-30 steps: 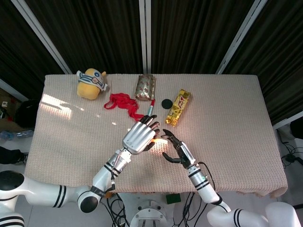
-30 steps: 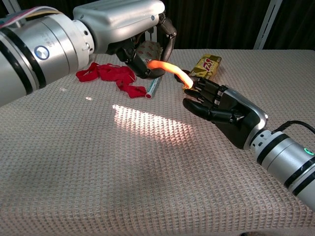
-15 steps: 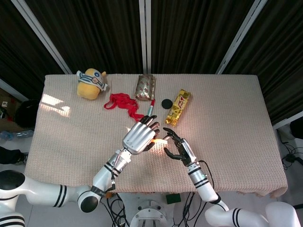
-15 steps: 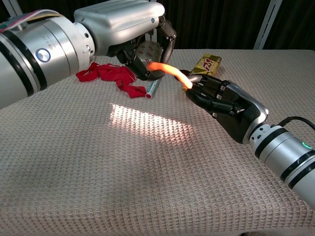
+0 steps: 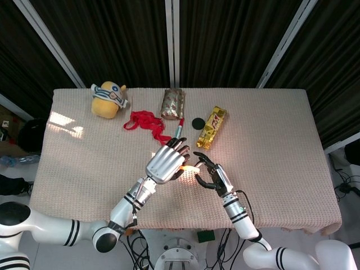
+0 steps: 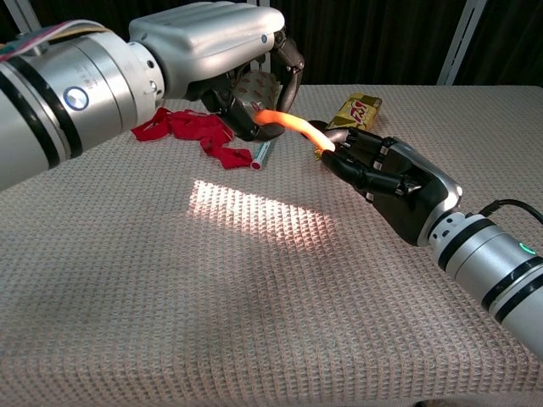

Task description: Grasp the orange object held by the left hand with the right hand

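The orange object [image 6: 287,122] is a thin curved strip, also seen as a small orange glow [image 5: 189,166] in the head view. My left hand [image 6: 222,52] grips its near end from above, over the middle of the table [image 5: 165,162]. My right hand [image 6: 397,185] reaches in from the right, its fingertips [image 6: 338,158] closed around the strip's free end, with the thumb below and the fingers above. In the head view the right hand [image 5: 213,177] sits just right of the left hand. The strip's tip is hidden among the right fingers.
On the far half of the beige table [image 5: 281,140] lie a yellow plush toy [image 5: 108,99], a red ribbon [image 5: 145,122], a patterned roll [image 5: 173,103], a pen-like tube [image 6: 261,153], a black disc [image 5: 197,122] and a gold candy bar [image 6: 356,112].
My right hand stayed at the orange strip's free end and its spread fingers partly closed on it. The left hand stayed in place holding the strip.
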